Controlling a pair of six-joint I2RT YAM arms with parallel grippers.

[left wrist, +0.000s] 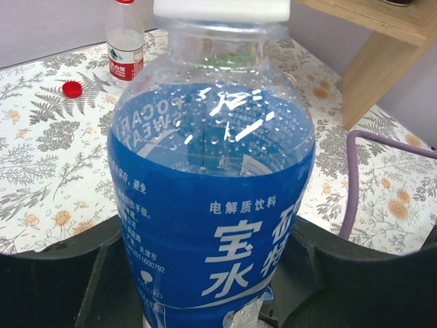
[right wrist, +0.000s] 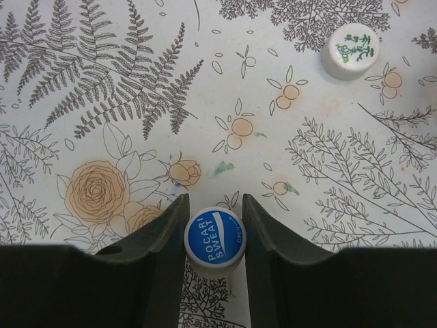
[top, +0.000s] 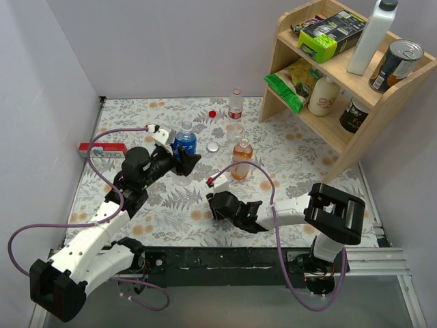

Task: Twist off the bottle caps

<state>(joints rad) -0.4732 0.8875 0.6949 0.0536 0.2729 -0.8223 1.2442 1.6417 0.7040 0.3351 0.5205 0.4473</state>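
Observation:
My left gripper [top: 181, 159] is shut on the blue-labelled bottle [top: 184, 142], held upright; in the left wrist view the bottle [left wrist: 212, 225] fills the frame between my black fingers [left wrist: 61, 280], its top cut off. My right gripper [top: 220, 205] is low over the table, shut on the bluish-white cap [right wrist: 214, 238], which sits between both fingers [right wrist: 160, 253]. A white cap [right wrist: 350, 51] lies ahead of it. The red cap [top: 212, 113] and silver-white cap [top: 213, 146] lie loose. The red-label bottle [top: 235, 102], squat clear bottle [top: 234, 130] and orange-liquid bottle [top: 241, 158] stand nearby.
A wooden shelf [top: 341, 137] at the right holds a tall white bottle [top: 372, 34], a can, a cream bottle and packets. A red-and-white box [top: 102, 150] lies by the left wall. Purple cables [top: 266, 184] loop over the floral cloth.

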